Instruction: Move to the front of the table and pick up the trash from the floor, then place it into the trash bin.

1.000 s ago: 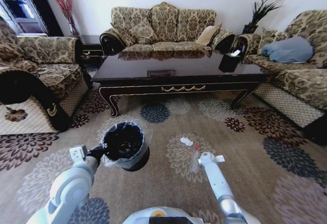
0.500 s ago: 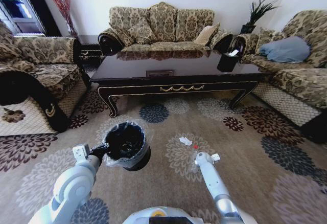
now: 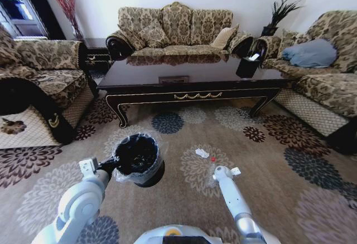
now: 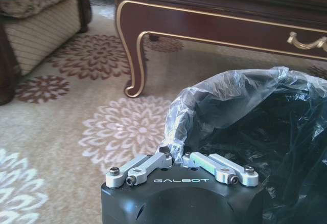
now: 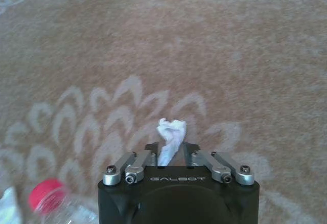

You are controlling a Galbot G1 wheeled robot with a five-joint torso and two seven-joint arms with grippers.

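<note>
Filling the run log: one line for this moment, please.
left gripper: shut on trash bin bag rim | right gripper: closing on white paper scrap | bottle, another scrap on floor

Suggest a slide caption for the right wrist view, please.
Right gripper closing on a white paper scrap above patterned carpet, red-capped bottle alongside.

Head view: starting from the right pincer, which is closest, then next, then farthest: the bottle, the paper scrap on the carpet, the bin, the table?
1. Bottle, just to the left of the right pincer.
2. Paper scrap, on the carpet ahead and to the left.
3. Bin, farther left, held by the left pincer.
4. Table, well ahead across the carpet.
</note>
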